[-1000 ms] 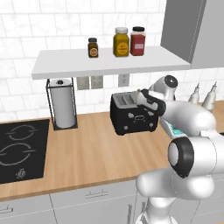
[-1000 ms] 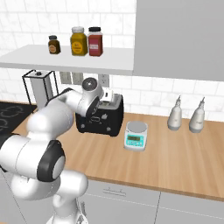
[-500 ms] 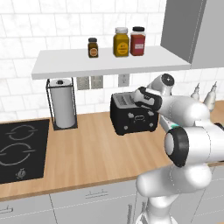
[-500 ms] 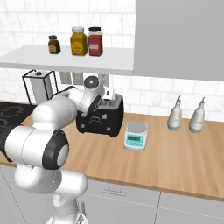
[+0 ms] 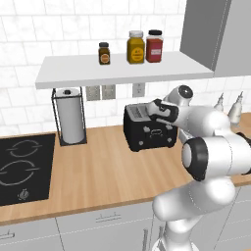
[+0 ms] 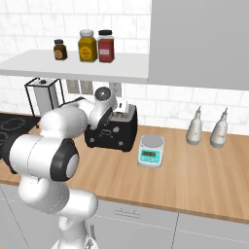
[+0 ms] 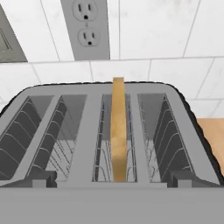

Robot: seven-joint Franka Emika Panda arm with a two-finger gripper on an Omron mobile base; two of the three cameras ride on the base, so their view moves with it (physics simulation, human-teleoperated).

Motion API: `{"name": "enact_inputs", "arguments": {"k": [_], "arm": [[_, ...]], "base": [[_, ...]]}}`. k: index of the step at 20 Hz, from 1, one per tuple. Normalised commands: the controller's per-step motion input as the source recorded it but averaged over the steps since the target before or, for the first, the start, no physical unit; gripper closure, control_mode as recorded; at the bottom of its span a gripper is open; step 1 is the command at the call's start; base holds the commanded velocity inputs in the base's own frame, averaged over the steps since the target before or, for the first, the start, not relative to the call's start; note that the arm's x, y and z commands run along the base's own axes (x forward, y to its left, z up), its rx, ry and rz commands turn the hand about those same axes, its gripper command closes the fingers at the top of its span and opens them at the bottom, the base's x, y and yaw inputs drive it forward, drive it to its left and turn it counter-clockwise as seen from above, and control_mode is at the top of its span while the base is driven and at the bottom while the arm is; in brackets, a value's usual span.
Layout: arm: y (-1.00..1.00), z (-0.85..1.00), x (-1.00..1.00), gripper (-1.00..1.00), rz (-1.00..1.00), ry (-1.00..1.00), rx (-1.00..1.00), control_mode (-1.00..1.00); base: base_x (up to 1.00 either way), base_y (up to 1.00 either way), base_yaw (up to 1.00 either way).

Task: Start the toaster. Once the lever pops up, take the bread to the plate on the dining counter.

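Toaster [image 5: 149, 130] on worktop, bread [image 7: 118, 131] upright in third slot, sticking up. Gripper [image 5: 156, 109] above it, jaws wide, empty — I'd come down square on lever, press firmly.

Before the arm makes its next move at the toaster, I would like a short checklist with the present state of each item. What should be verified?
1. Bread sits in a slot of the toaster: ok, it stands upright in the third slot from the left in the hand view, its top edge above the slot.
2. Other three slots empty: ok.
3. Gripper open: ok, the fingertips stand wide apart in the hand view.
4. Gripper holds nothing: ok.
5. Gripper at the toaster: ok, it is above the toaster's top.
6. Lever position, up or down: cannot tell, the lever is not clearly seen.
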Motion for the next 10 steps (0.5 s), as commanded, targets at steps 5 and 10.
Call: {"name": "enact_inputs", "arguments": {"k": [5, 10], "arm": [[-0.01, -0.05, 0.34, -1.0, 0.0, 0.01, 0.0, -1.0], [-0.01, -0.06, 0.44, -1.0, 0.0, 0.01, 0.0, -1.0]], "base": [[0.0, 0.0, 0.0], [0.0, 0.0, 0.0]]}}
